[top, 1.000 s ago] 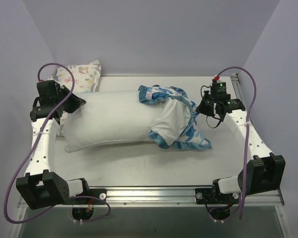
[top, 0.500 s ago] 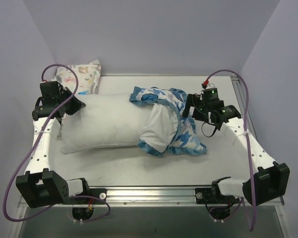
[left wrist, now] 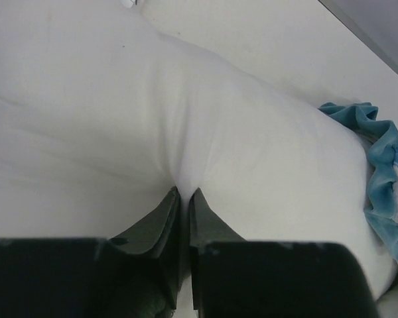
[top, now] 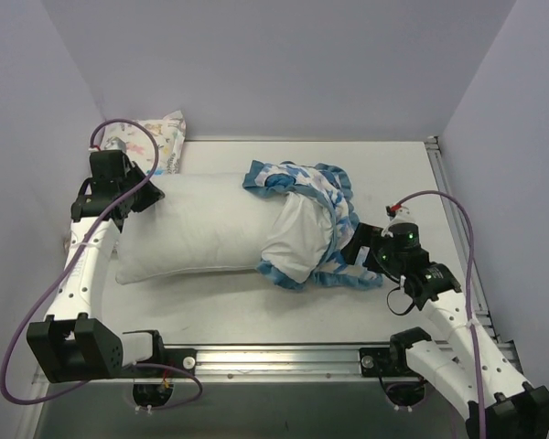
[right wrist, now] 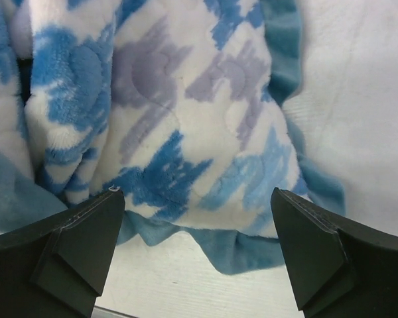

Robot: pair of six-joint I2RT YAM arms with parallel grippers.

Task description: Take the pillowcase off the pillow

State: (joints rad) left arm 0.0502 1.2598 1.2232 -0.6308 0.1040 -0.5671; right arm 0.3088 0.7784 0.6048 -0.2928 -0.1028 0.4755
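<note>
Left gripper is pinching the pillow at its bare end to anchor it; right gripper, spread wide, is facing the pillowcase bunched on the other end.

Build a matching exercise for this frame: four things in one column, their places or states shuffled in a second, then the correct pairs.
Column one
1. left claw
2. right claw
3. pillowcase
4. animal-print pillow

Column two
A. open, facing ruffled blue trim
B. at the far-left corner of the table
C. pinched shut on the white pillow
D. bunched around the white pillow's right end

Pairs: 1-C, 2-A, 3-D, 4-B
</note>
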